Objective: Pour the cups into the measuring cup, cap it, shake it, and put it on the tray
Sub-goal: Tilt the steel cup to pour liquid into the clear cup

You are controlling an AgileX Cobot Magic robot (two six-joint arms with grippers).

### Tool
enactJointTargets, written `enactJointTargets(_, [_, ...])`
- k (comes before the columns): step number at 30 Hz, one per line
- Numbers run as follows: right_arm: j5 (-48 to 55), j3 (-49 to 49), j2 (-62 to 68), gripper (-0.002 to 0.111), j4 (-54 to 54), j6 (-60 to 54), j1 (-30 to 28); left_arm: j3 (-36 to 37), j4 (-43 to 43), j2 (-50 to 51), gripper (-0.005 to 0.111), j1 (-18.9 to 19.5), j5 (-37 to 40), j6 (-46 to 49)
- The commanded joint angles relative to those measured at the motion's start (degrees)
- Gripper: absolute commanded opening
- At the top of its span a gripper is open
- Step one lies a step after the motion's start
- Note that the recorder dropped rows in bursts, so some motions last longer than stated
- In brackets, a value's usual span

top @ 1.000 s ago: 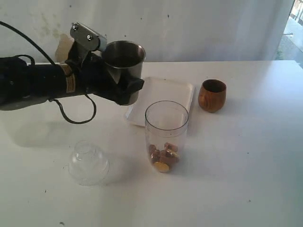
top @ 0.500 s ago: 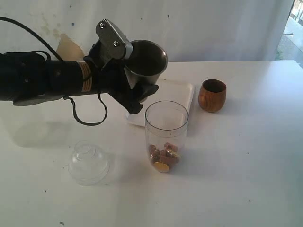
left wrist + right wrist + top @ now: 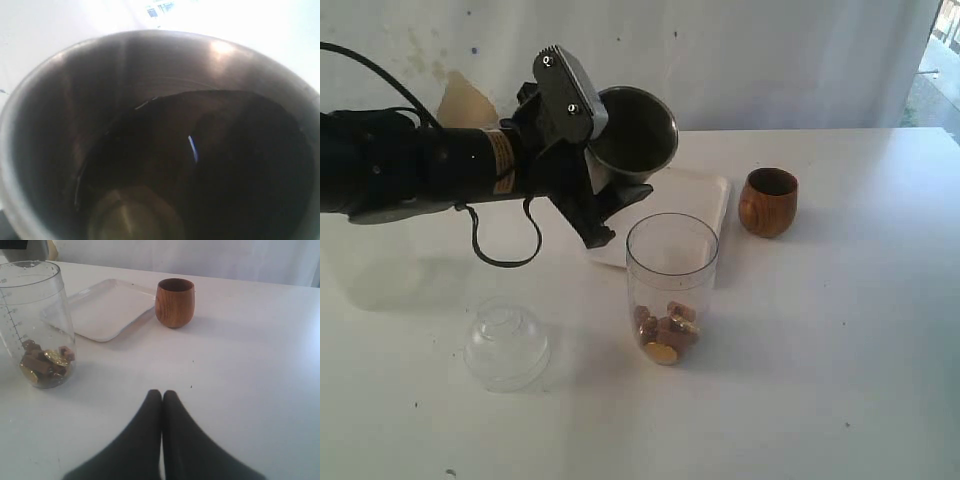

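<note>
My left gripper point(image 3: 603, 168) is shut on the steel tumbler point(image 3: 638, 133), holding it in the air and tipped with its mouth toward the right, just up and left of the measuring cup's rim. The tumbler's dark inside point(image 3: 125, 100) fills the left wrist view. The clear measuring cup point(image 3: 671, 285) stands upright in the middle of the table with brown pieces and a gold coin point(image 3: 45, 362) at its bottom. The wooden cup point(image 3: 767, 202) stands upright to the right of the white tray point(image 3: 712, 195). My right gripper point(image 3: 162, 394) is shut and empty, well above the table.
A clear dome-shaped lid point(image 3: 507, 343) lies on the table at the front left, below the left arm. A black cable point(image 3: 500, 250) loops down from that arm. The tray point(image 3: 107, 310) lies just behind the measuring cup point(image 3: 35, 315), with the wooden cup point(image 3: 174, 302) at its corner.
The left arm has carried the steel tumbler to the right and rolled it from upright to tilted toward the measuring cup. The right gripper and table objects have not moved.
</note>
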Motion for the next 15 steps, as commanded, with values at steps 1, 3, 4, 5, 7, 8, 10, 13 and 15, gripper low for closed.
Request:
enactJointTargets(1, [0.0,0.3,-0.2,0.000,-0.2,0.0,-0.2,-1.1,-6.0,-0.7,0.000,-0.2,-3.4,0.1])
enactJointTargets(3, [0.0,0.3,-0.2,0.000,-0.2,0.0,-0.2,-1.1,-6.8,-0.6,0.000,-0.2,-4.5,0.1])
enactJointTargets(4, [0.0,0.3,-0.2,0.000,-0.2,0.0,-0.2,-1.2,-6.8,-0.5,0.000,-0.2,-4.7,0.6])
enactJointTargets(5, [0.0,0.3,-0.2,0.000,-0.2,0.0,-0.2,-1.2,-6.8,-0.4,0.000,-0.2,-5.1,1.6])
enactJointTargets(7, [0.0,0.3,-0.2,0.000,-0.2,0.0,-0.2,-1.2,-6.8,0.0,0.000,-0.2,-5.8,2.2])
enactJointTargets(8, [0.0,0.3,-0.2,0.000,-0.2,0.0,-0.2,-1.2,-6.8,0.5,0.000,-0.2,-6.5,2.4])
enactJointTargets(10, [0.0,0.3,-0.2,0.000,-0.2,0.0,-0.2,-1.2,-6.8,1.1,0.000,-0.2,-7.8,2.5])
enactJointTargets(13, [0.0,0.3,-0.2,0.000,-0.2,0.0,-0.2,-1.2,-6.8,1.7,0.000,-0.2,-9.1,3.4])
enactJointTargets(15, [0.0,0.3,-0.2,0.000,-0.2,0.0,-0.2,-1.2,-6.8,1.9,0.000,-0.2,-9.1,3.6])
